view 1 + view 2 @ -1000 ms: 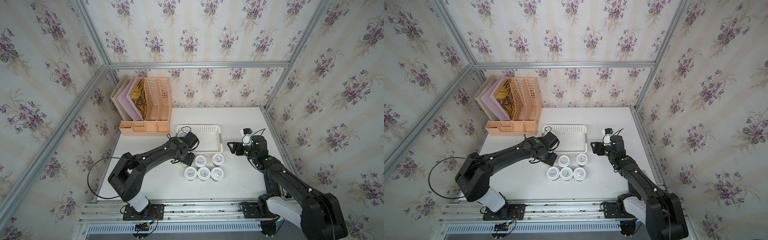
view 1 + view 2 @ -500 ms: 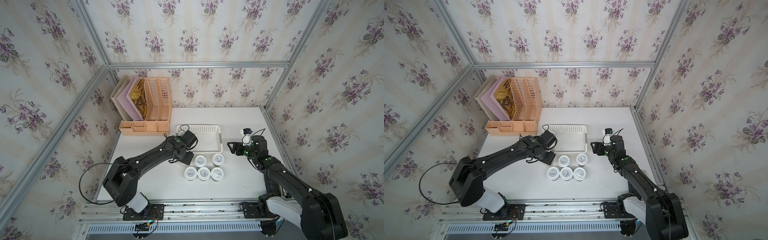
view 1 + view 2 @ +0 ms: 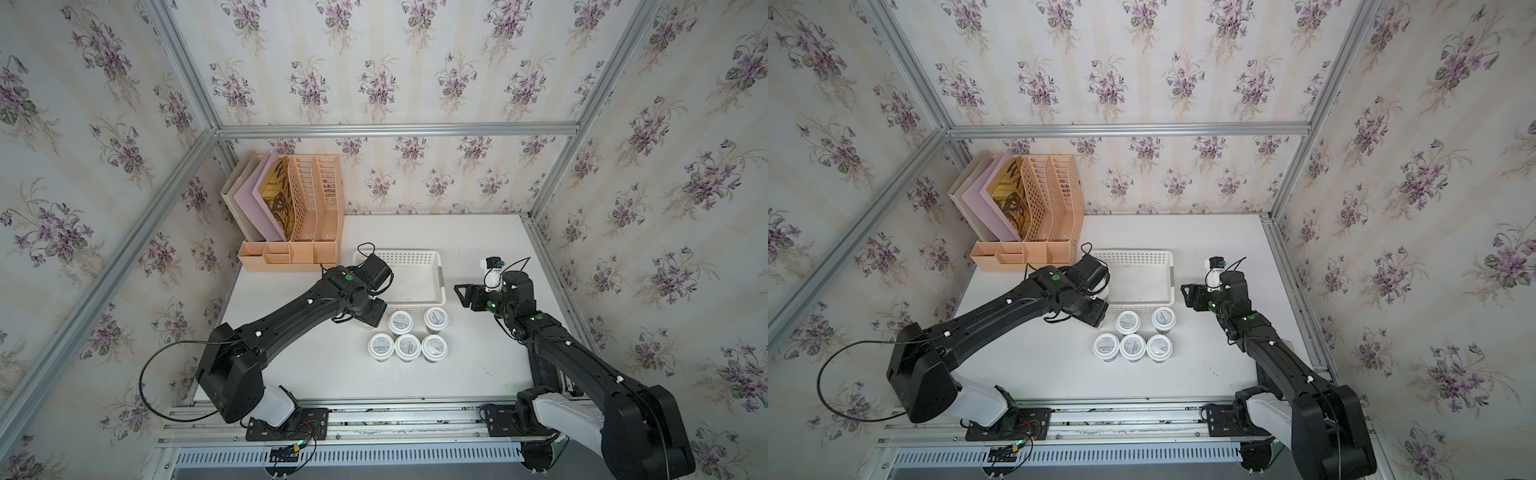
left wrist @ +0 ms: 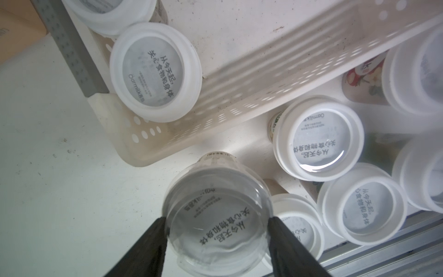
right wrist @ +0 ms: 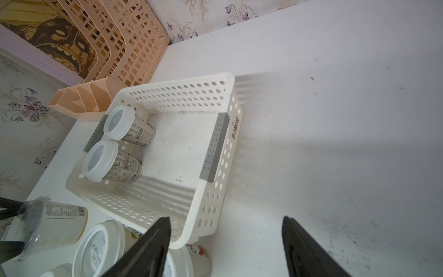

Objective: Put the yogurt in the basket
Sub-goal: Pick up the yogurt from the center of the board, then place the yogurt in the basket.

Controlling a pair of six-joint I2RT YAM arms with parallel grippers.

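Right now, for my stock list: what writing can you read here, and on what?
"从今天起, 关心食物和身体": yogurt lid in the basket; other lids alike.
"Oarmilk": same lid; the smaller print beside it is blurred.
"WAN": brown poster in the file organizer; remainder hidden.
Cup side labels and barcode sticker on the basket: too small to read.

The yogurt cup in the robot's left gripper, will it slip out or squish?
Probably it could slip: the left gripper pinches the held yogurt cup only at its smooth round lid rim. The clear lid looks thin, so a hard squeeze might dent it. Its body narrows toward the bottom, so it may tip if set down crooked in the basket.
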